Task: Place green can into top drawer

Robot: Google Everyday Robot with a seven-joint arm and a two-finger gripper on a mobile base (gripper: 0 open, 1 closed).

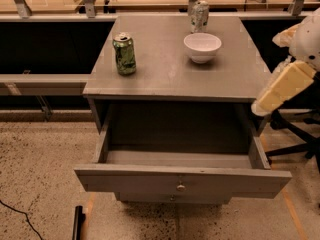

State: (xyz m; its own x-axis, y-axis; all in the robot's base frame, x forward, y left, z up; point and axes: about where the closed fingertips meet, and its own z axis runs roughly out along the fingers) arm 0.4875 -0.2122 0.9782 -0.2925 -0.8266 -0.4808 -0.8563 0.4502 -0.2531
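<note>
The green can [124,54] stands upright on the left part of the grey cabinet top [170,81]. Below it, the top drawer [145,178] is pulled wide open, and nothing shows inside it. Its round metal knob [180,187] is at the centre of the front panel. My right gripper is open. It shows cream and white at the right edge, beside the cabinet's right side, well away from the can.
A white bowl [202,46] sits on the right part of the top, with a paler silver can [199,16] behind it. A black chair base [295,129] stands on the floor at right. A black bar [77,223] and a cable [15,215] lie on the speckled floor at left.
</note>
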